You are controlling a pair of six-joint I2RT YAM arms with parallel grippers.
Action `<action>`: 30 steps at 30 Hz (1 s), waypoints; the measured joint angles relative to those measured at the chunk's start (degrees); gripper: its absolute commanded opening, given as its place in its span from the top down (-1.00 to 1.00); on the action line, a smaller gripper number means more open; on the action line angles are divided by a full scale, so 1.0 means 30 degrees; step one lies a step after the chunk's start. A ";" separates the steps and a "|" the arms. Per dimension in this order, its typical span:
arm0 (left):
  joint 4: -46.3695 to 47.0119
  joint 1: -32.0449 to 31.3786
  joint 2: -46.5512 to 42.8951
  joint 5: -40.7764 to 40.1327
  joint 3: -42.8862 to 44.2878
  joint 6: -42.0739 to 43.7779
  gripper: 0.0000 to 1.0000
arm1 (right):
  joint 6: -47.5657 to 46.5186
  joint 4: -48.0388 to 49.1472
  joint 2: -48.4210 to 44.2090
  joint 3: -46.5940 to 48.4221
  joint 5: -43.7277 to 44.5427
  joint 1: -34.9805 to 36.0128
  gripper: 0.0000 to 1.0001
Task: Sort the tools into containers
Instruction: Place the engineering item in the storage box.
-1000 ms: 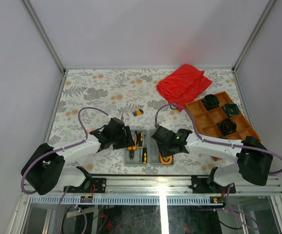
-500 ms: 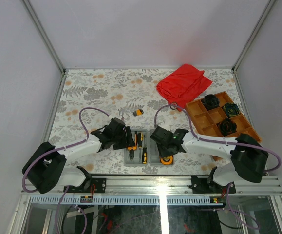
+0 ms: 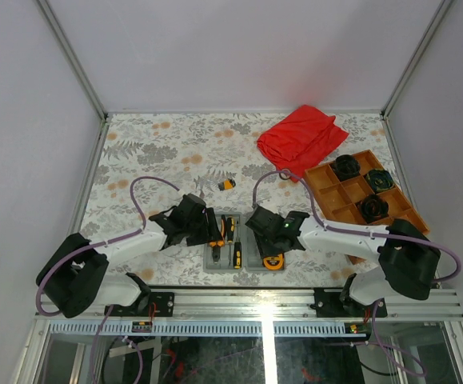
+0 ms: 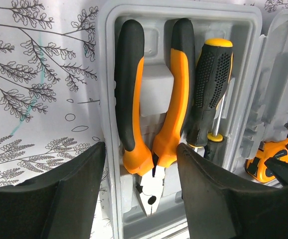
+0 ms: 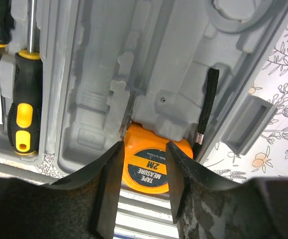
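Floral tabletop: left tool gapes above pliers; right tool straddles half-hidden tape measure, grip unclear.

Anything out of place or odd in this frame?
Yes. A tiny orange-black piece lies loose on the table, outside the grey trays. The tape measure sits at its tray's near end, lying inside its compartment.
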 measured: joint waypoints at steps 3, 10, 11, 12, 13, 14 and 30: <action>0.0000 -0.0007 -0.0197 0.0000 -0.0109 -0.0007 -0.11 | 0.0000 -0.0262 -0.0845 -0.0219 0.0146 0.0000 -0.13; 0.0328 -0.0277 -0.1290 -0.0146 -0.0845 -0.0605 0.28 | 0.1122 -0.1195 -0.4809 -0.0240 0.2812 -0.0277 -0.15; 0.0313 -0.0379 -0.1464 -0.0204 -0.0969 -0.0648 0.35 | 0.1319 -0.1282 -0.5136 -0.0335 0.3060 -0.0459 -0.14; 0.0357 -0.0517 -0.1588 -0.0255 -0.1115 -0.0758 0.42 | 0.1523 -0.1333 -0.5442 -0.0554 0.3286 -0.0699 -0.13; 0.0379 -0.0641 -0.1668 -0.0299 -0.1217 -0.0801 0.49 | 0.1647 -0.1413 -0.5617 -0.0750 0.3388 -0.0889 -0.13; 0.0408 -0.0721 -0.1785 -0.0372 -0.1290 -0.0845 0.55 | 0.1807 -0.1435 -0.5785 -0.1100 0.3490 -0.1115 -0.13; 0.1326 -0.1093 -0.2827 -0.0736 -0.2441 -0.2251 0.87 | 0.2630 -0.1639 -0.6870 -0.3177 0.3570 -0.1545 -0.11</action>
